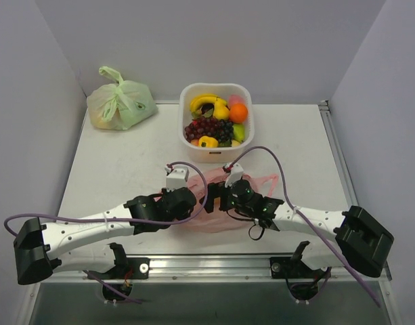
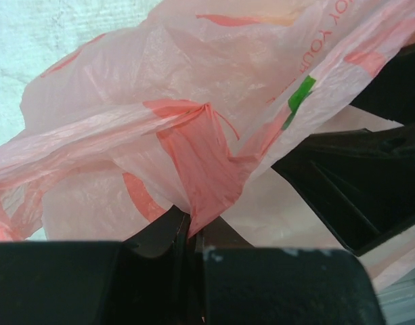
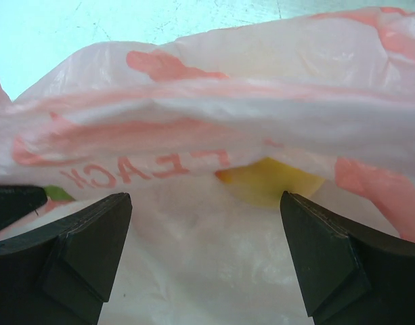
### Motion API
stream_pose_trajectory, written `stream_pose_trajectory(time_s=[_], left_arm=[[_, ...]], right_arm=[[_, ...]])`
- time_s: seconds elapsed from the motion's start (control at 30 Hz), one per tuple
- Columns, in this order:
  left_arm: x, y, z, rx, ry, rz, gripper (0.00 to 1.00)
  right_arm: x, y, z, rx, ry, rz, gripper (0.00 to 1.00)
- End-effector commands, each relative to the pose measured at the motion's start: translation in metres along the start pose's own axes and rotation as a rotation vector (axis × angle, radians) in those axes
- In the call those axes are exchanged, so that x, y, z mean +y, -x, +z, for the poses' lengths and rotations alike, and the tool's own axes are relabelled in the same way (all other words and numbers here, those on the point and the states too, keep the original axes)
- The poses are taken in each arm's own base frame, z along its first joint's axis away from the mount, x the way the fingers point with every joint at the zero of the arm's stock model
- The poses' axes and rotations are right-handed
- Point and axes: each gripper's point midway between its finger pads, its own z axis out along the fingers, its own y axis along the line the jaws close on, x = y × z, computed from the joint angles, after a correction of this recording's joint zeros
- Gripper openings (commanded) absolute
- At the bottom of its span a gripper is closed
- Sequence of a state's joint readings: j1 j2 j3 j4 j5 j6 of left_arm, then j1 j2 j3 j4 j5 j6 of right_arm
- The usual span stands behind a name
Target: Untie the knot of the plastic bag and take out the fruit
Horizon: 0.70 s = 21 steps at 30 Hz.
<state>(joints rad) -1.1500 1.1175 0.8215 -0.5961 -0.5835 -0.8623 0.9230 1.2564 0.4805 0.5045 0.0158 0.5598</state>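
Observation:
The pink plastic bag (image 1: 224, 206) lies crumpled on the table between my two grippers. My left gripper (image 2: 190, 220) is shut on a red-printed fold of the bag (image 2: 193, 162); in the top view it (image 1: 195, 201) is at the bag's left edge. A gathered pleat (image 2: 206, 108) shows above the fold; I cannot tell whether it is the knot. My right gripper (image 3: 206, 203) is open wide and right against the bag (image 3: 214, 122); in the top view it (image 1: 215, 198) is over the bag. A yellow-orange fruit (image 3: 271, 181) shows through the plastic between its jaws.
A white basket (image 1: 187, 101) at the back centre holds grapes (image 1: 208, 127), an orange (image 1: 238, 113), a banana and other fruit. A tied pale green bag (image 1: 120, 105) sits at the back left. The right gripper's finger (image 2: 356, 189) shows close by in the left wrist view.

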Motion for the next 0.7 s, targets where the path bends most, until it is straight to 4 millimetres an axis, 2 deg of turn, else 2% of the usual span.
stream_pose_trajectory(time_s=[0.0, 0.13, 0.33, 0.57, 0.67], left_arm=[[-0.002, -0.007, 0.001, 0.036, -0.002, -0.039, 0.0], [-0.005, -0.004, 0.001, 0.036, -0.007, -0.025, 0.0], [-0.008, -0.004, 0.001, 0.042, -0.018, -0.015, 0.0], [-0.012, 0.007, -0.005, 0.015, -0.034, -0.028, 0.0], [-0.015, 0.012, -0.008, 0.006, -0.047, -0.033, 0.0]], right_arm=[[0.01, 0.013, 0.013, -0.017, -0.019, -0.068, 0.97], [0.014, 0.021, 0.022, -0.021, -0.052, -0.128, 0.98], [0.001, 0.026, 0.029, -0.043, -0.172, -0.153, 1.0], [-0.017, 0.037, 0.036, -0.103, -0.292, -0.156, 0.99], [-0.013, 0.041, 0.043, -0.13, -0.269, -0.159, 0.98]])
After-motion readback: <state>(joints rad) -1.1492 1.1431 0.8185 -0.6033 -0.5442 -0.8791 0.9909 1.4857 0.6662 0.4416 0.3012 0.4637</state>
